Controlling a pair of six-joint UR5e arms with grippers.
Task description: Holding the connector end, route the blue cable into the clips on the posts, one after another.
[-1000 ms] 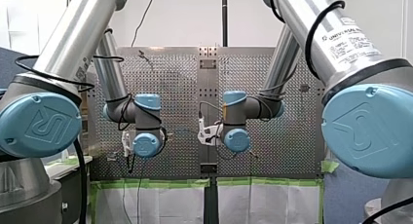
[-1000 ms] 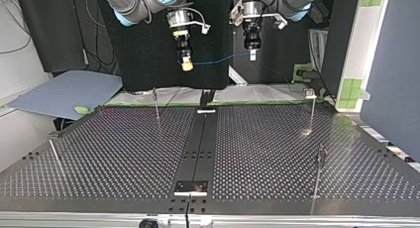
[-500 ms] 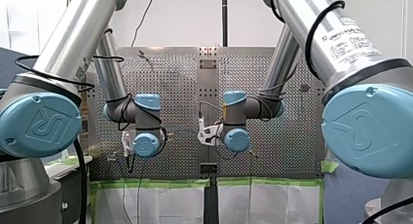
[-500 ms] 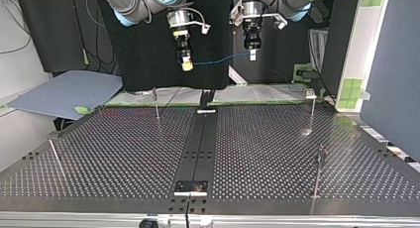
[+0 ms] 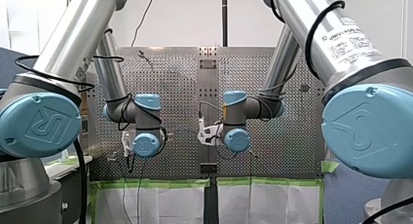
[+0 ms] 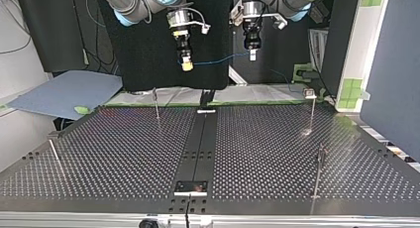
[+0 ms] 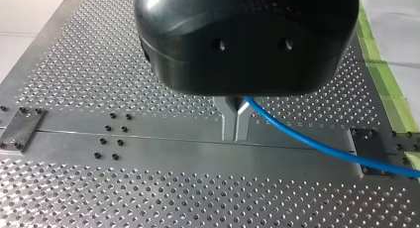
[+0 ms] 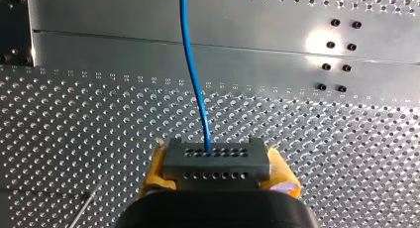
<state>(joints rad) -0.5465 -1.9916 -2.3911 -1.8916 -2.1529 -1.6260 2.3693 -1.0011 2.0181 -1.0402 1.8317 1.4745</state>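
Our right gripper [image 8: 216, 164] is clamped on the connector [image 8: 216, 157] — yellow pads [image 8: 281, 174] squeeze the grey block from both sides. Our left gripper [image 7: 235, 134] has its metal fingers [image 7: 227, 120] pressed together on the blue cable [image 7: 317, 144] further along. In the top view both hang high over the far edge of the table [image 6: 124, 153], with the cable strung between them in the air, well apart from every post [image 6: 313, 111]. Progress, as we judge it: grasp done, routing not begun — no clip shows any cable in it, so every clip is left to do. The cable is thin, smooth and bright blue, sagging only slightly between the grippers. It leaves the connector through one of a row of small holes.
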